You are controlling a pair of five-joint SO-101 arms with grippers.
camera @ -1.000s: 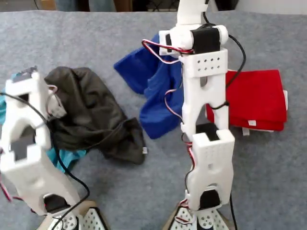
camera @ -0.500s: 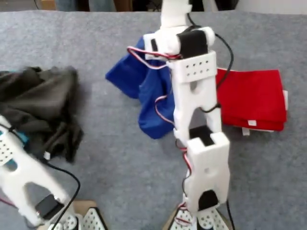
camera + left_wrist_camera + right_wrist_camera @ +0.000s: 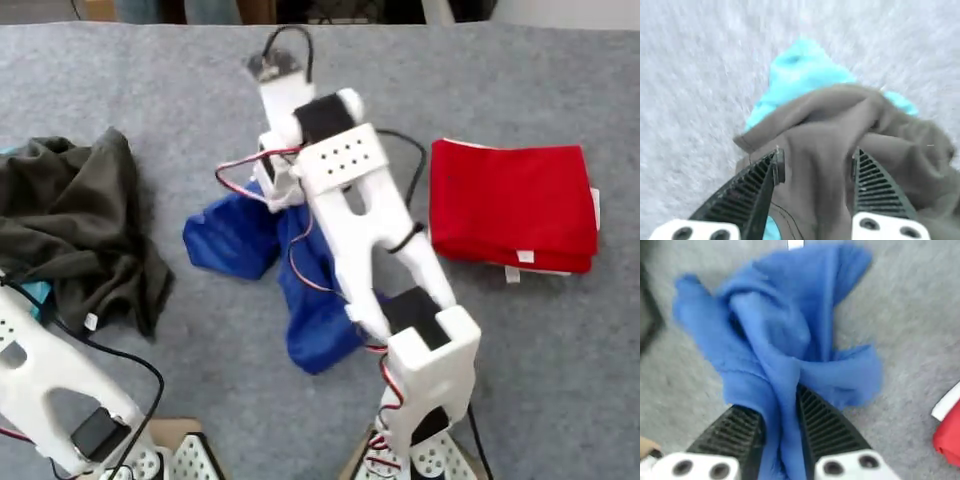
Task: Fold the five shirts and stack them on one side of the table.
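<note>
- I see the grey worktop (image 3: 560,380) carrying every shirt.
- The dark olive shirt (image 3: 75,220) lies crumpled at the left edge. My left tool (image 3: 817,155) is opening above it.
- The blue shirt (image 3: 235,240) sprawls in the centre, a fold pinched tight in my right tool (image 3: 782,405).
- The red shirt (image 3: 510,205) sits folded at the right, apart from the blue.
- The turquoise shirt (image 3: 800,80) peeks from under the olive one.

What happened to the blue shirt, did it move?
Yes. The blue shirt slid away from the folded red shirt, toward the dark shirt.
</note>
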